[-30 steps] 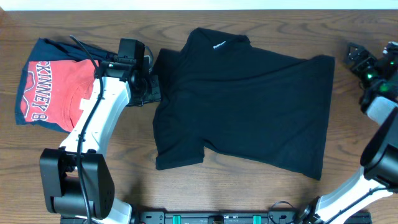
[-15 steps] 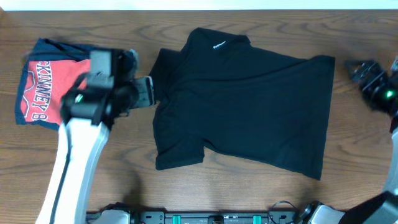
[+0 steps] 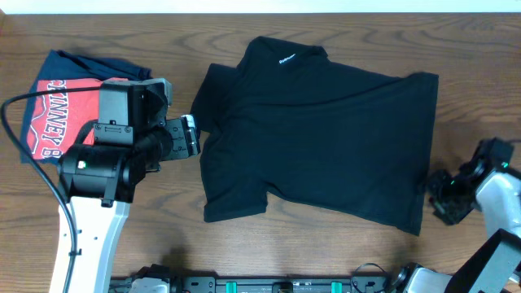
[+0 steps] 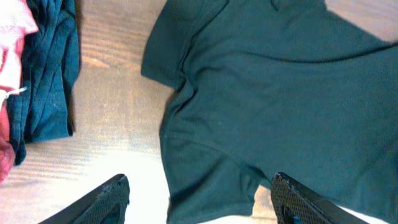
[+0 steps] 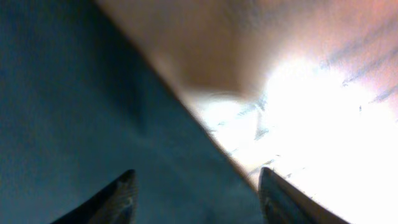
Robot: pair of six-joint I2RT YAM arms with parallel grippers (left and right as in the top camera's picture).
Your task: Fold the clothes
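Right gripper [image 5: 196, 180]: fingers apart, straddling the near hem edge of the large plain black short-sleeved soft-fabric shirt [image 3: 326, 130]. Nothing looks pinched. That wrist view is blurred and washed out by glare, so I can't tell whether it's touching the cloth.

Left gripper [image 4: 199, 180]: fingers wide apart and empty, hanging over the sleeve end of the shirt.

The shirt lies spread flat mid-way across the brown wooden table [image 3: 244, 260], hem toward the right, sleeves toward the left.

Handling, my read: light, limp, no stiffness. It will drape and drag, and will bunch if lifted by one point. Pinch edges only: the near hem corner on the right, the sleeve or shoulder seam on the left, and lift both together.

Far side: the small white lettering [image 3: 286, 58] at the neck is too small to read. Can't make out any mark near the hem.

The red T-shirt with white block letters [image 3: 61, 122] is partly hidden by the left arm, its lettering cut off. It lies on a navy-blue folded garment [image 3: 81, 63].
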